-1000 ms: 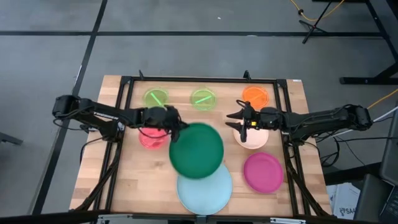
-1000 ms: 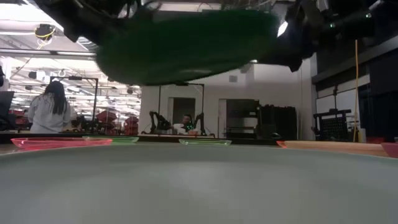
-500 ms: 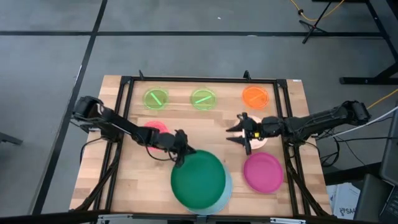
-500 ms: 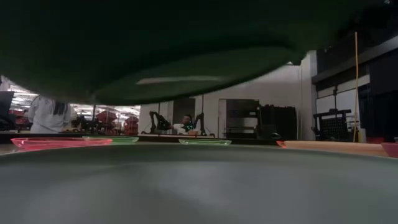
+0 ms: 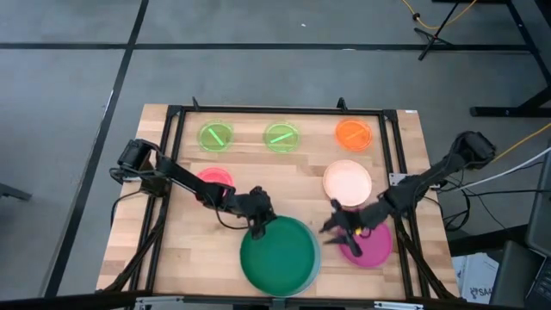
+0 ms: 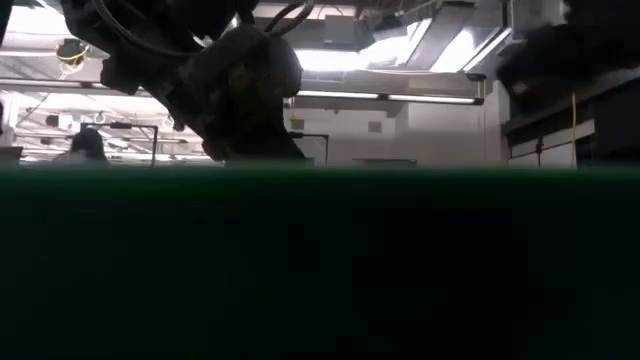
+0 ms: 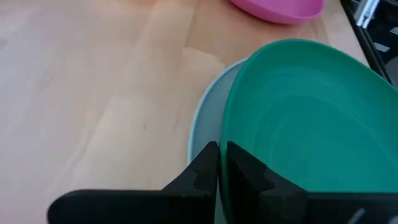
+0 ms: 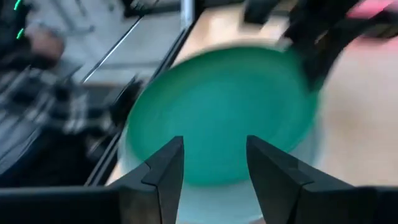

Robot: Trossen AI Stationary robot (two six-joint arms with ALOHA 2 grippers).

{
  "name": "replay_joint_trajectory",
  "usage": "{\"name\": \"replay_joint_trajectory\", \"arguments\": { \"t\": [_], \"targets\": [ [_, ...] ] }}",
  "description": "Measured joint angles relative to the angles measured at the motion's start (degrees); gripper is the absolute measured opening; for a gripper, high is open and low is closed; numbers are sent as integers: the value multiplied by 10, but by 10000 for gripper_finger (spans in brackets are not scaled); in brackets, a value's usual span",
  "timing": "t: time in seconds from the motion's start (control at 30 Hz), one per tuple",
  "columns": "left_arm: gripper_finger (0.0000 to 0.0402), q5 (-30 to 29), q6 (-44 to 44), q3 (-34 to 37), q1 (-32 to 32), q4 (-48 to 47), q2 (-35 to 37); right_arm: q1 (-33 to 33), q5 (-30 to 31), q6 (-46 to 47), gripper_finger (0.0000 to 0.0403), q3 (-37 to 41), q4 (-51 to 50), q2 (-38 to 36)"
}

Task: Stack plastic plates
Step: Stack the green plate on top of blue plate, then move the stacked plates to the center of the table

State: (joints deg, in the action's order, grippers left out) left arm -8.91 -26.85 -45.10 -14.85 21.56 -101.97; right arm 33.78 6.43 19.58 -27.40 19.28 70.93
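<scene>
The left gripper [image 5: 258,224] has its jaws pinched tight on the rim of the dark green plate [image 5: 279,256]. That plate sits on top of the light blue plate [image 7: 205,118], near the front edge of the wooden surface [image 5: 189,250]. The right gripper [image 5: 337,229] hangs just beside it, jaws apart, over the edge of the magenta plate [image 5: 370,245]. Farther back lie the cream plate [image 5: 348,181], the pink plate [image 5: 213,176], the orange plate [image 5: 353,133] and two lime green plates [image 5: 216,135].
</scene>
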Motion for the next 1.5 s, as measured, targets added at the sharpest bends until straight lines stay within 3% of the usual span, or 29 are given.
{"name": "replay_joint_trajectory", "arguments": {
  "t": [0.17, 0.3, 0.4, 0.63, 1.17, 1.5],
  "targets": [
    [25, 0, 0, 0, 0, -1, 0, 62, 8, 26, 168, 0, 7, 69],
    [37, 1, 3, 0, 1, 0, 0, 84, 15, 29, 168, 0, 72, 144],
    [54, 6, 4, 0, 5, 0, 0, 85, 4, -6, 168, -11, 108, 194],
    [85, 46, 4, 0, 18, 0, 5, 95, -1, -115, 168, -80, 74, 270],
    [86, 67, 4, 0, 17, -2, 8, 94, 40, -291, 163, -120, -36, 292],
    [86, 65, 5, 0, 17, -2, 8, 94, 116, -338, 64, -120, -49, 292]
  ]
}}
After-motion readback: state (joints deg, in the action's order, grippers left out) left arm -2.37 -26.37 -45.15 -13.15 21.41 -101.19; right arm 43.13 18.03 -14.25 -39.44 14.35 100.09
